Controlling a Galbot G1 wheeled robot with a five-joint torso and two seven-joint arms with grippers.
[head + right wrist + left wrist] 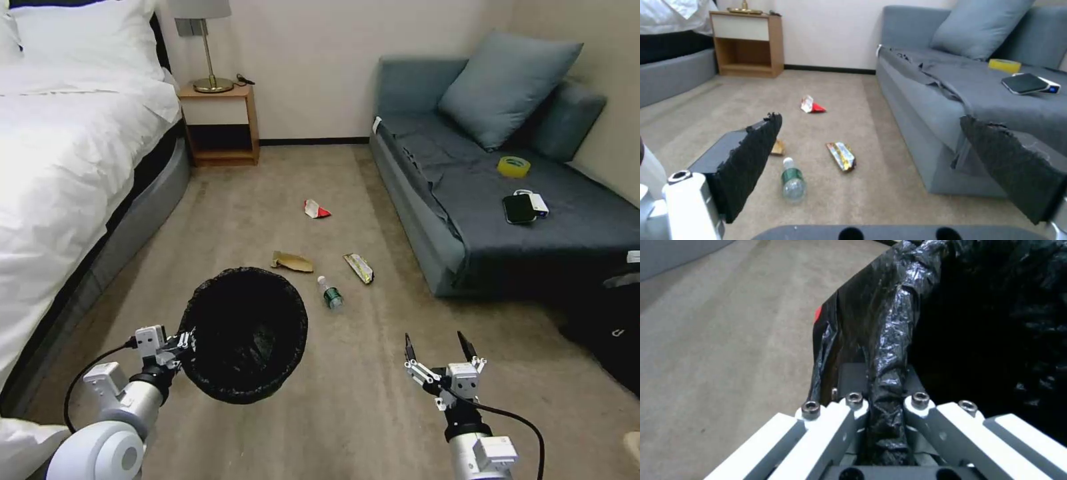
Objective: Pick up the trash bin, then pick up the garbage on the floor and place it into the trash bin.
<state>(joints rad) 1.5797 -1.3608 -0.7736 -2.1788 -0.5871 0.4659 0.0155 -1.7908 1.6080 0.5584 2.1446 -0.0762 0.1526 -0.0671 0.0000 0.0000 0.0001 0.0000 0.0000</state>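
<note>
My left gripper (187, 343) is shut on the rim of the black trash bin (243, 333), which hangs tilted above the carpet; the pinched liner (887, 386) runs between its fingers. Garbage lies on the floor beyond: a clear bottle (330, 293) (793, 181) with a green label, a yellow snack wrapper (359, 267) (841, 156), a brown cardboard scrap (291, 262) (778, 147) and a red-and-white wrapper (316, 210) (811, 105). My right gripper (438, 348) is open, high over the carpet, short of the bottle and to its right.
A white bed (60, 167) runs along the left, a wooden nightstand (220, 123) with a lamp stands at the back. A grey sofa (467, 200) on the right carries a yellow tape roll (514, 166) and a black phone (519, 209). A dark bag (610, 333) sits at right.
</note>
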